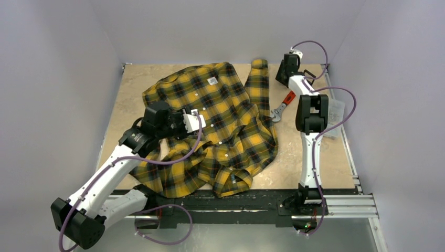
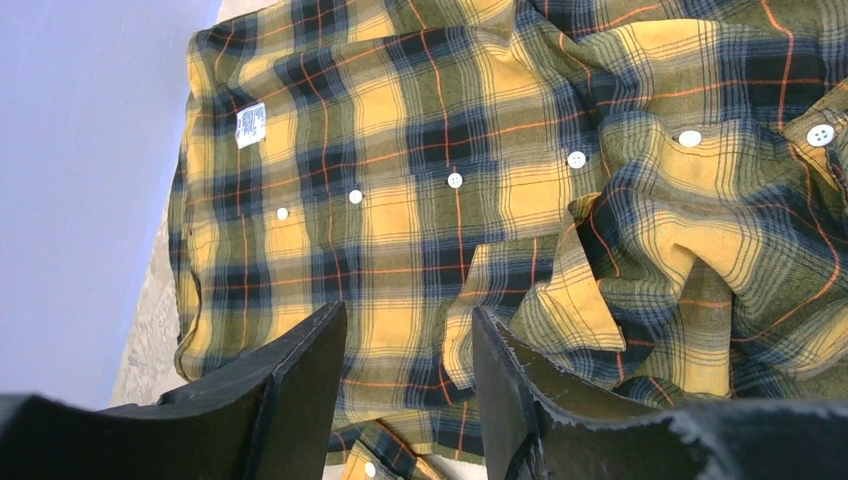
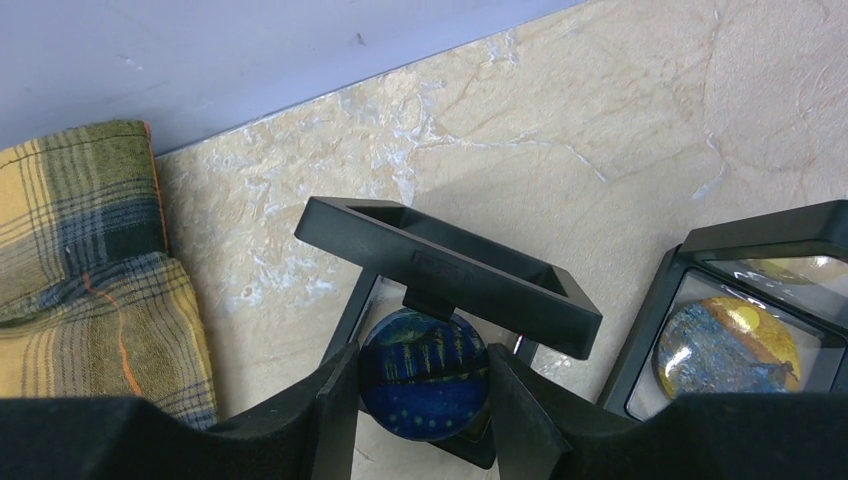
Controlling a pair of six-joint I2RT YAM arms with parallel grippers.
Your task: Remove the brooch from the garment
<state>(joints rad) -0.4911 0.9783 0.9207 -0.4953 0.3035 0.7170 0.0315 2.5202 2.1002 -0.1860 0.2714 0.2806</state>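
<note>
1. Currently, the brooch (image 3: 423,375), a round blue glossy disc, is located off the garment (image 1: 236,131), at the far right of the table (image 3: 620,130), over an open black case (image 3: 450,265).
2. The brooch is pinched by the right gripper (image 3: 421,356), one finger against each side of its rim.
3. The left gripper (image 2: 410,320) is spread, with nothing between its fingers, above the garment.
4. The brooch is judged light, rigid and slippery; it is best gripped gently at the rim.
5. The garment is judged soft and limp.
</note>
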